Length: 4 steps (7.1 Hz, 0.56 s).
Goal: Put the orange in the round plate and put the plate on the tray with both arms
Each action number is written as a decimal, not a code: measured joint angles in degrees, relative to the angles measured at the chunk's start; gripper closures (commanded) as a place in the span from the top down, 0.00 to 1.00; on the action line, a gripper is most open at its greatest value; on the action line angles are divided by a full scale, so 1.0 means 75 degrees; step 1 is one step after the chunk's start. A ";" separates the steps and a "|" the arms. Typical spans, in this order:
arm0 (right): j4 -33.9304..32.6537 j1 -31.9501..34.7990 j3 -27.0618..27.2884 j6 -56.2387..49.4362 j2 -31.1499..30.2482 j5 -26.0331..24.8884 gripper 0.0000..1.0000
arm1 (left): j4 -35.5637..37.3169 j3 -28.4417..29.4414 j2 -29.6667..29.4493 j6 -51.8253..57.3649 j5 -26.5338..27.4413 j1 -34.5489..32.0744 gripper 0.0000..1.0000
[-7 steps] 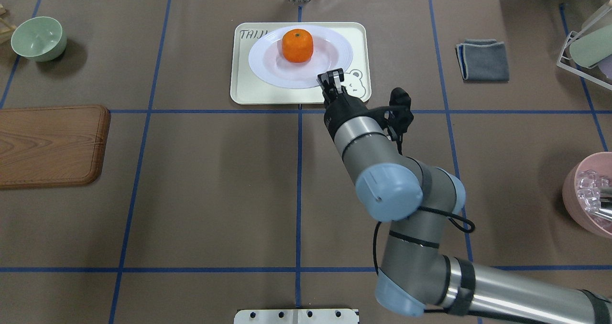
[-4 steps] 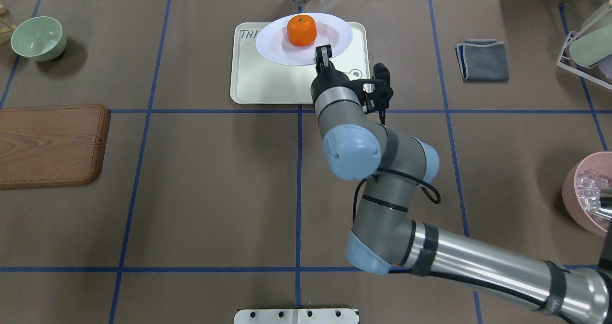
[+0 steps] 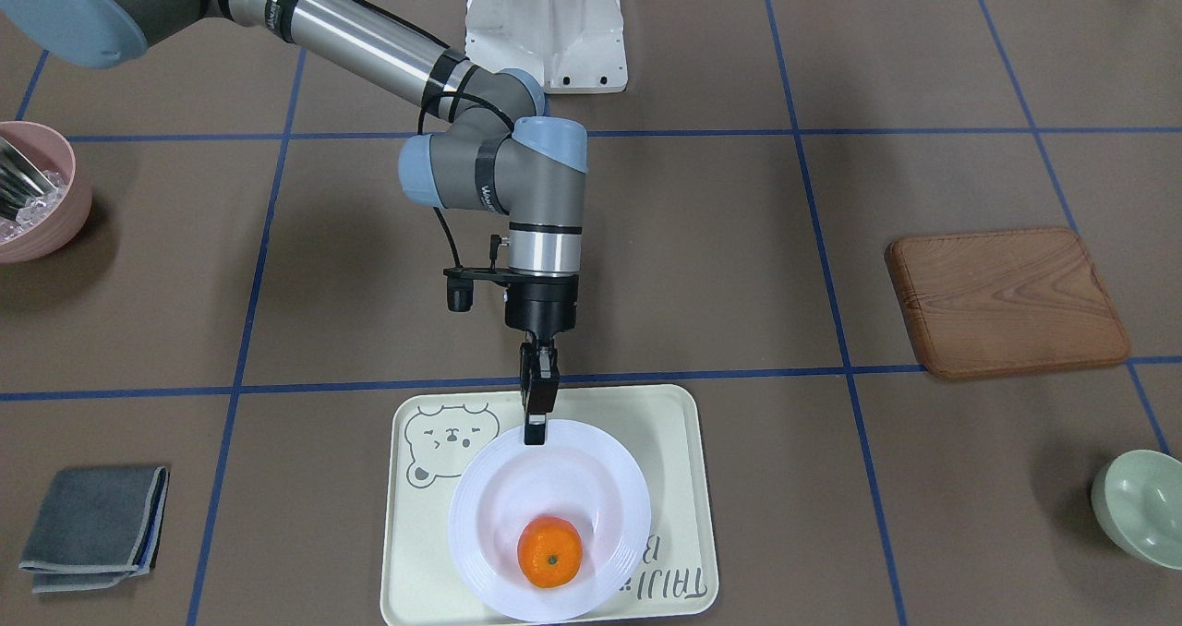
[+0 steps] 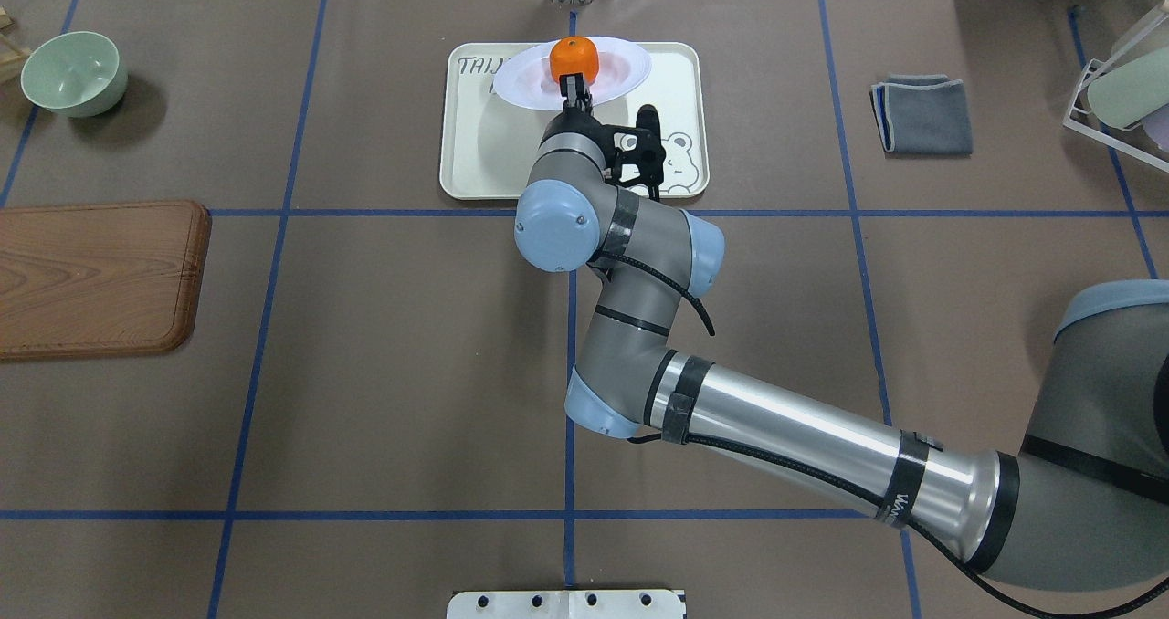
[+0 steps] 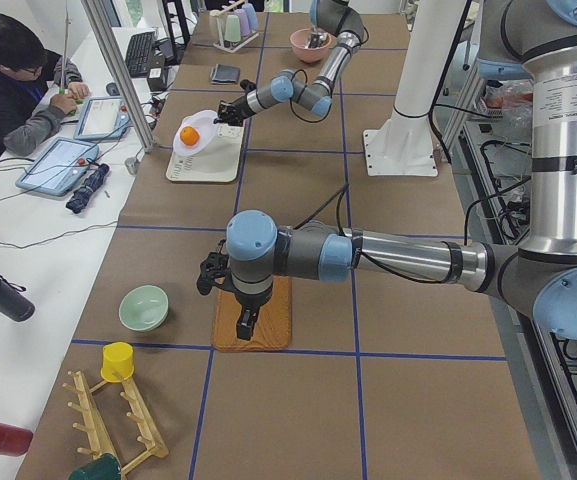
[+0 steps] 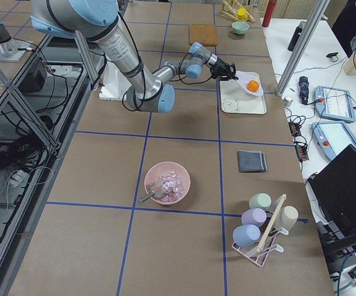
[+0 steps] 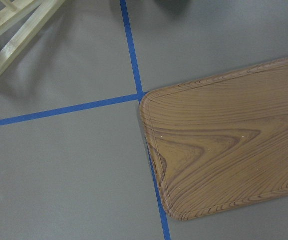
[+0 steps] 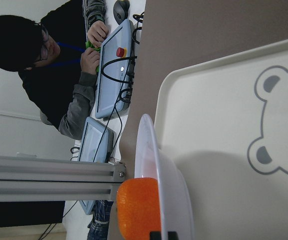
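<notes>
The white round plate (image 3: 591, 478) hangs tilted over the cream tray (image 3: 674, 441), with the orange (image 3: 549, 552) lying in its bowl. My right gripper (image 3: 534, 432) is shut on the plate's near rim. In the overhead view the plate (image 4: 621, 67) sits above the tray's (image 4: 475, 144) far edge, with the orange (image 4: 573, 53) just beyond the right gripper (image 4: 575, 94). The right wrist view shows the plate (image 8: 153, 150) edge-on above the tray (image 8: 223, 125). My left gripper (image 5: 248, 320) shows only in the exterior left view, above the wooden board (image 5: 253, 320); I cannot tell its state.
A pale green bowl (image 4: 73, 71) and the wooden board (image 4: 96, 277) lie on the left. A grey cloth (image 4: 922, 112) lies right of the tray. A pink bowl (image 3: 32, 192) and a cup rack (image 6: 264, 228) stand on the right. A person (image 8: 59, 65) sits beyond the table.
My right arm swung left and reached farther forward. The plate with the orange moved toward the tray's far edge and tilted more steeply. The grip stayed shut on the rim.
</notes>
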 measured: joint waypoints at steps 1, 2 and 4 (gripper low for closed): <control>-0.0002 -0.0155 0.0068 -0.0101 -0.0074 0.0009 0.99 | 0.0000 0.0002 -0.0007 -0.0001 -0.0002 0.0004 0.99; -0.0003 -0.0246 0.0369 -0.0546 -0.0237 0.0115 1.00 | -0.0002 0.0007 -0.0031 -0.0029 0.0000 0.0008 0.99; -0.0115 -0.0353 0.1536 -0.2227 -0.0899 0.0665 1.00 | -0.0018 0.0012 -0.0076 -0.0193 0.0002 0.0012 0.99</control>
